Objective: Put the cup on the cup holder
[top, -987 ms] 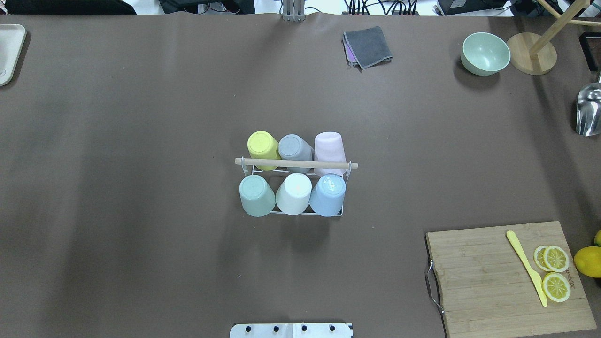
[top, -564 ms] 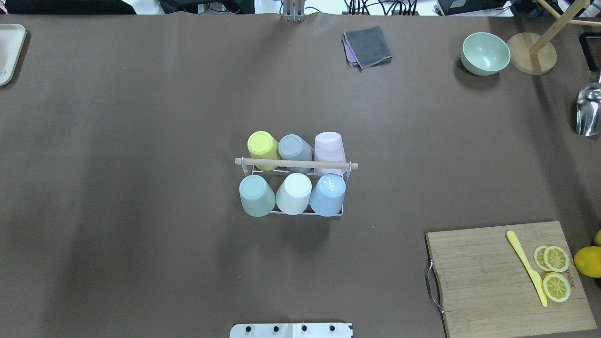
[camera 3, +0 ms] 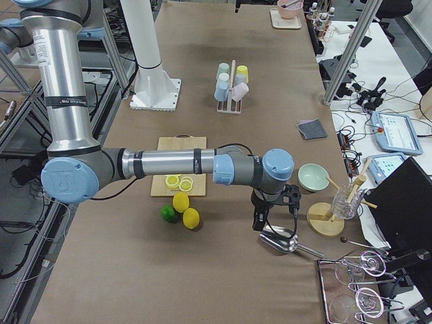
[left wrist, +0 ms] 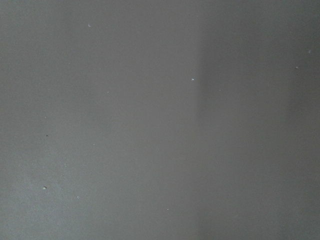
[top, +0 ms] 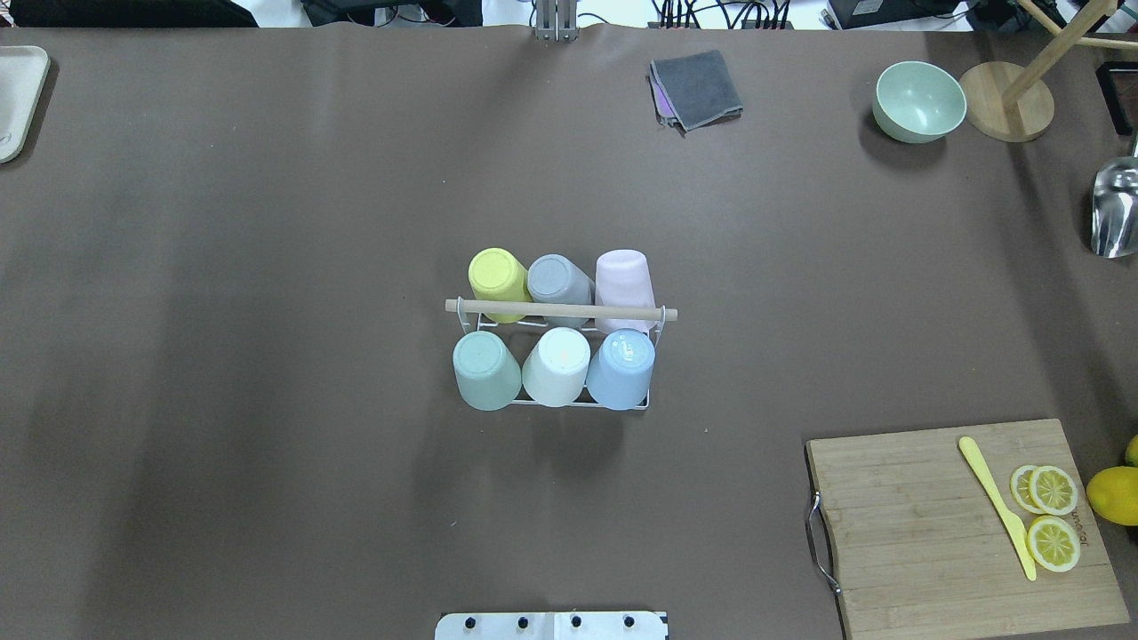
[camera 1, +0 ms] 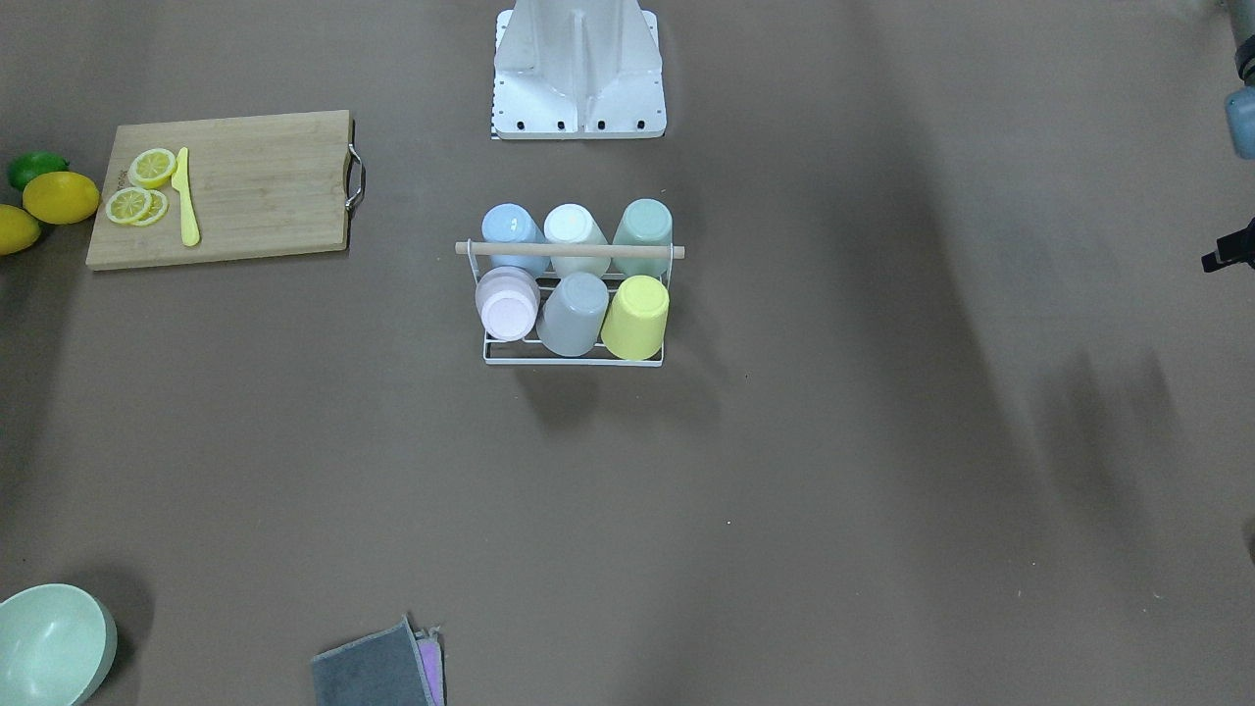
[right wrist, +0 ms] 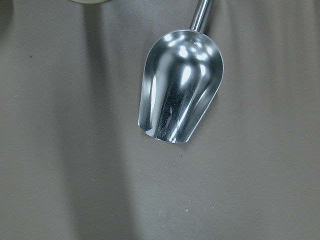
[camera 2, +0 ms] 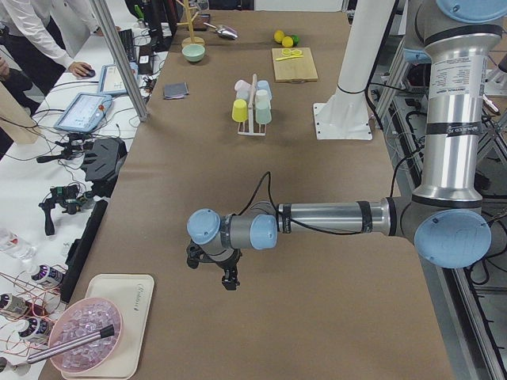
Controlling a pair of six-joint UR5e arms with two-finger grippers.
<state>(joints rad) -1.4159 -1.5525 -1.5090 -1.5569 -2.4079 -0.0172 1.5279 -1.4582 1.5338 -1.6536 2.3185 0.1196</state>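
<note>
This is looking like a robotics lab: the left arm (camera 2: 333, 218) and the right arm (camera 3: 162, 162) are reaching out from a white pedestal (camera 1: 578, 69) standing on a long brown-covered counter (top: 267, 222), with kitchen props such as a cup holder (top: 560, 310) and a cutting board (top: 933, 533) sitting on it. Alongside, a white bench (camera 2: 20, 198) is carrying touchscreen pendants (camera 2: 83, 111), loose cables (camera 2: 47, 150) and camera gear (camera 2: 59, 202), aluminium posts (camera 2: 119, 55) are framing the cell, and a person in a white shirt (camera 2: 36, 28) is leaning over that bench.

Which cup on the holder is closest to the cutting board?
The blue cup, end of the cup holder row nearest the robot, beside the white cup.
</note>
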